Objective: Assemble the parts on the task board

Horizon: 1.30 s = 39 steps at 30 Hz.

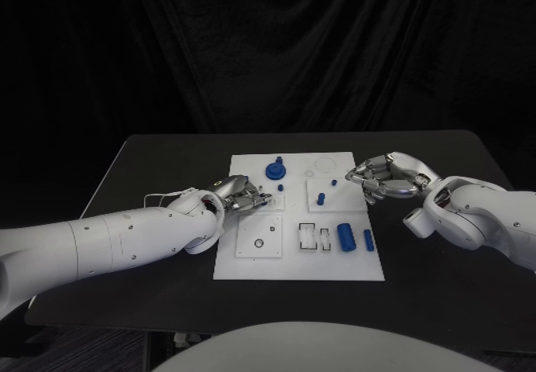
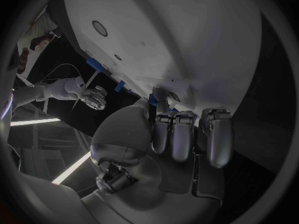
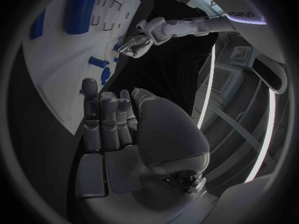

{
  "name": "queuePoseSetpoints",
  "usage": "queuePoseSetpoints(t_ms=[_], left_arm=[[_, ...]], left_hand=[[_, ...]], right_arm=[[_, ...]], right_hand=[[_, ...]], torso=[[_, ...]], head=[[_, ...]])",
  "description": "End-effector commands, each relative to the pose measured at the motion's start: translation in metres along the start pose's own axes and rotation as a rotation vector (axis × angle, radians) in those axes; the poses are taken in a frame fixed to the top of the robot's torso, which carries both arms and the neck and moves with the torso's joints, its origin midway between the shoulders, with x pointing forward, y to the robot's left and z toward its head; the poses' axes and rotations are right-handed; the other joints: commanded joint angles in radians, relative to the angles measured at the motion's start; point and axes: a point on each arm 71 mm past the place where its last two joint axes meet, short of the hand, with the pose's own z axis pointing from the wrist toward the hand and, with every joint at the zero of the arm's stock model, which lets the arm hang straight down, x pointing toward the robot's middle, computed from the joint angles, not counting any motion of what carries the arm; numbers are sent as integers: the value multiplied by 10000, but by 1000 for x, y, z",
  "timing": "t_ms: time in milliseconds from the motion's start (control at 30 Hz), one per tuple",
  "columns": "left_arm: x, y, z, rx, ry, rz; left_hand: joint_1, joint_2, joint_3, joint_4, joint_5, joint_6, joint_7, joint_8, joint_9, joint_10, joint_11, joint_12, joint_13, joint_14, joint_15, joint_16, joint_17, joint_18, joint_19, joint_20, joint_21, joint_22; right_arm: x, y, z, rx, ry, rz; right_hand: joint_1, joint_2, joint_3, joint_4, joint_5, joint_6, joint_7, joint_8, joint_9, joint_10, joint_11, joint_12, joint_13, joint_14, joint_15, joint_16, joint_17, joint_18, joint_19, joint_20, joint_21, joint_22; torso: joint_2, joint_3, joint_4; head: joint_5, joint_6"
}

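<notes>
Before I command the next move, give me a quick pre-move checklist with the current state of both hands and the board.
1. Left hand over the white rectangular task board's left edge: ok.
2. Left hand holding a part: cannot tell; fingers curled, contents hidden.
3. Right hand at the board's right edge, holding nothing visible: ok.
4. Tall blue knobbed part standing upright on the board: ok.
5. Large blue cylinder lying loose, not yet seated: not ok.
6. Hands apart from each other: ok.
</notes>
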Motion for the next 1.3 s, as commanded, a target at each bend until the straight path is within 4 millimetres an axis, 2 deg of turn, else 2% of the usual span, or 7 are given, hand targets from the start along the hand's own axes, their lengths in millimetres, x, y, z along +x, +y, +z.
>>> queuePoseSetpoints(t_ms=[33, 300, 500, 1000, 1133, 1200, 1300], left_arm=[[8, 0, -2, 12, 511, 33], [8, 1, -2, -7, 510, 38], [8, 2, -2, -24, 511, 40], [9, 2, -3, -211, 663, 55], [8, 2, -5, -102, 504, 7], [7, 2, -6, -79, 421, -135], [5, 4, -7, -128, 337, -512]], left_hand=[[45, -54, -98, 44, -24, 134, -33, -21, 137, 1055, -94, 36, 2634, 1039, -99, 27, 2634, -115, 254, -103, 71, 1384], [-976, 188, -919, 356, -858, 404, -60, -90, 159, 1055, -124, 36, 2634, 1039, -130, 27, 2634, -127, 291, -145, 89, 1448], [-1504, 468, -1384, 362, -1080, 416, -55, -121, 193, 1055, -120, 36, 2634, 1039, -130, 27, 2634, -125, 285, -142, 76, 1447], [-1303, 215, -1951, 340, -1322, 493, -65, -183, 179, 1055, -132, 36, 2634, 1039, -142, 27, 2634, -137, 323, -152, 99, 1507], [-1769, 723, -2249, 365, -1313, 507, -62, -195, 210, 1055, -132, 36, 2634, 1039, -144, 27, 2634, -134, 318, -156, 85, 1502], [-1968, 1363, -2265, 363, -972, 405, -45, -160, 263, 1055, -116, 36, 2634, 1039, -138, 27, 2634, -131, 309, -146, 71, 1492], [-1846, 1694, -2280, 349, -722, 271, -23, -120, 271, 1055, -94, 36, 2634, 1039, -114, 27, 2634, -108, 257, -133, 13, 1419]], right_arm=[[1, -2, 0, 170, 119, 78], [2, -2, 0, 192, 150, 92], [2, -2, -1, 218, 171, 103], [2, -2, -1, 248, 197, 119], [2, -2, -2, 259, 187, 116], [2, -2, -2, 268, 176, 113], [1, -3, -2, 291, 166, 111]], right_hand=[[-71, -12, -3, 43, 67, -77, -24, 67, -17, -59, -11, -29, -9, -71, 18, -55, -9, 107, -58, 0, -21, -9], [-80, -1, 2, 45, 72, -82, -24, 69, -19, -67, -10, -30, -17, -75, 19, -54, -13, 109, -64, 1, -37, -13], [-82, 4, 6, 42, 78, -85, -25, 71, -20, -94, -11, -43, -41, -92, 19, -74, -33, 116, -83, 1, -73, -25], [-85, 7, 10, 39, 84, -89, -25, 74, -21, -117, -11, -53, -61, -108, 20, -91, -51, 117, -88, 2, -86, -28], [-85, 7, 10, 39, 84, -89, -25, 74, -21, -117, -11, -53, -61, -108, 20, -91, -51, 117, -88, 2, -86, -28], [-85, 7, 10, 39, 84, -89, -25, 74, -21, -117, -11, -53, -61, -108, 20, -91, -51, 117, -88, 2, -86, -28], [-89, 8, 12, 36, 88, -91, -25, 77, -22, -121, -11, -52, -64, -114, 20, -94, -57, 120, -96, 3, -105, -33]], torso=[[6, 0, -2], [7, 1, 15], [3, -3, 8], [-2, 10, 9], [5, 4, -5], [6, 4, -5], [3, 3, -3]], head=[[6, -2], [-30, -2], [-22, -2], [-65, -2], [-48, -2], [-55, -2], [-64, -2]])
